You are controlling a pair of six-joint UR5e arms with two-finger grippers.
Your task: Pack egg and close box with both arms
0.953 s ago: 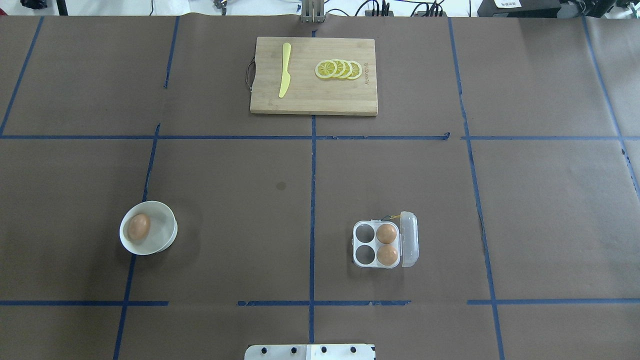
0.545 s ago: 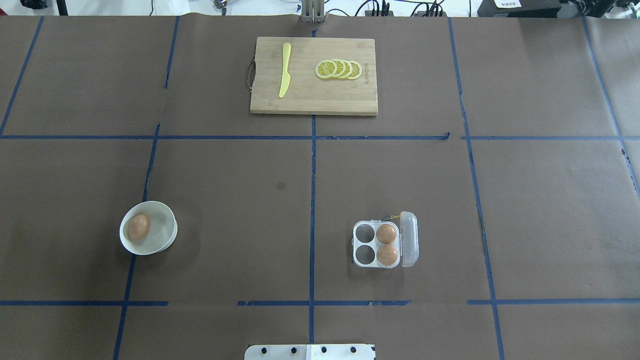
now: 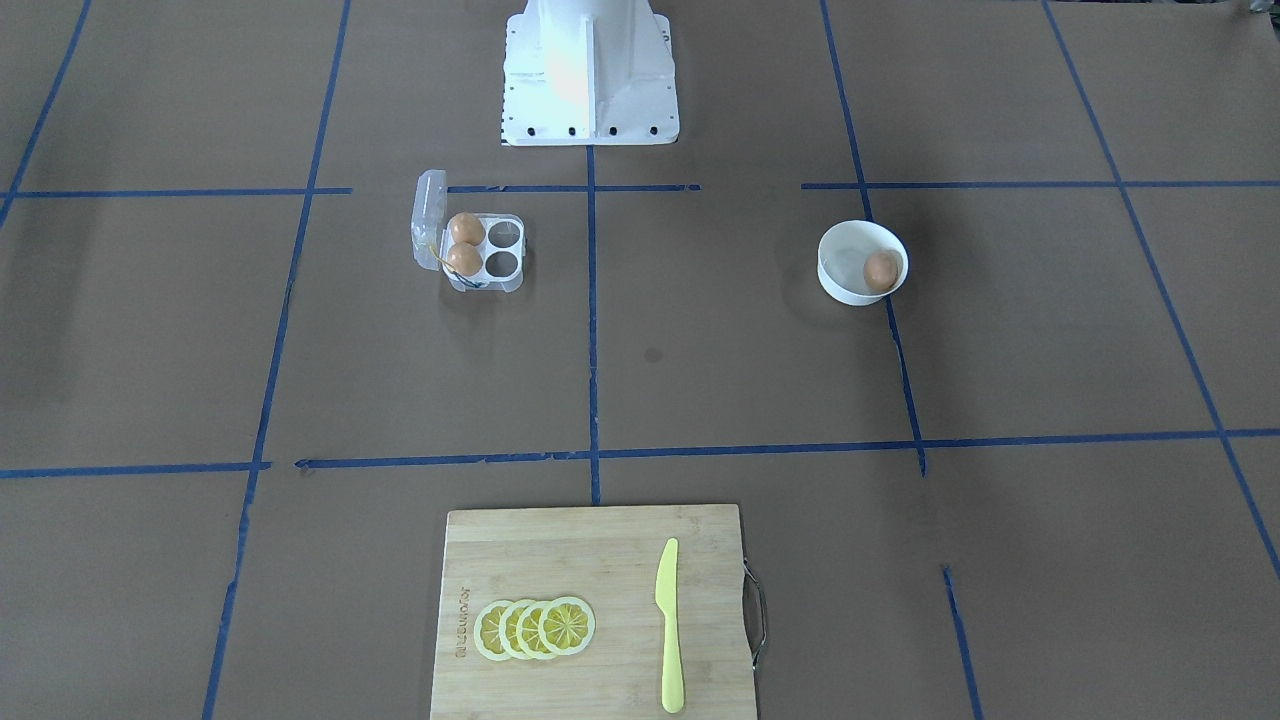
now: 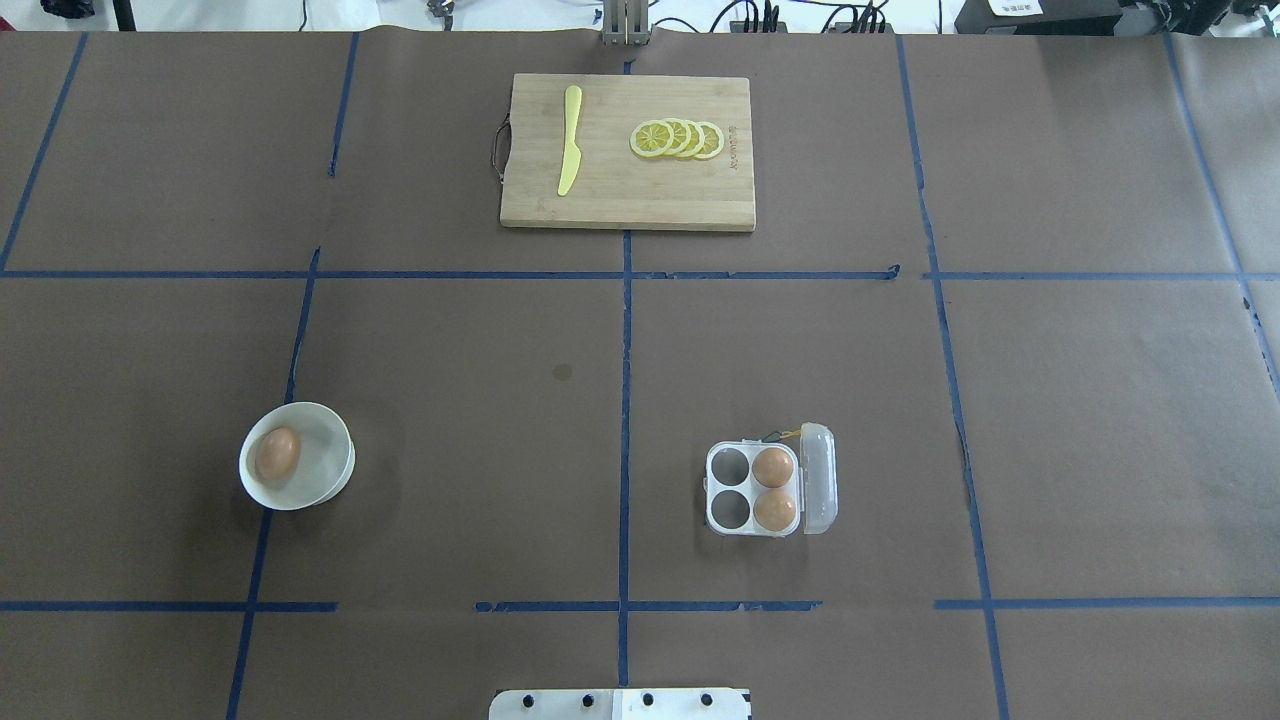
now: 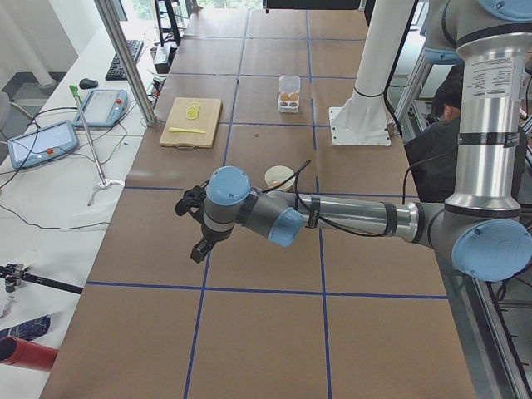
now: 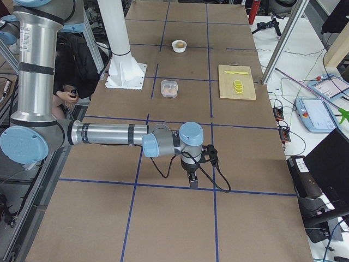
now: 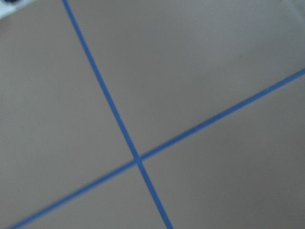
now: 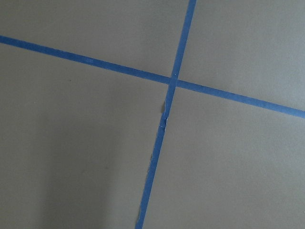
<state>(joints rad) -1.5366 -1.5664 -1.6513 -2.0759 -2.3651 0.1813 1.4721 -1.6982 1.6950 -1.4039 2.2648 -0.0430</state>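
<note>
One egg (image 4: pixel 277 452) lies in a round white bowl (image 4: pixel 325 480) at the near left. The clear box (image 4: pixel 728 531) sits near right of centre with its lid (image 4: pixel 818 478) open on the right side. Two eggs (image 4: pixel 773 467) fill its right cells; the two left cells are empty. In the front view the bowl egg (image 3: pixel 880 270) is on the right and the box (image 3: pixel 505 282) on the left. My left gripper (image 5: pixel 199 249) and right gripper (image 6: pixel 193 179) hang over bare table, far from both, and show only in the side views. I cannot tell whether they are open.
A wooden cutting board (image 4: pixel 640 205) at the far centre carries a yellow knife (image 4: pixel 570 140) and lemon slices (image 4: pixel 677 138). The white pedestal base (image 3: pixel 588 70) stands at the robot's edge. Blue tape lines cross the brown table cover. Both wrist views show only tape crossings.
</note>
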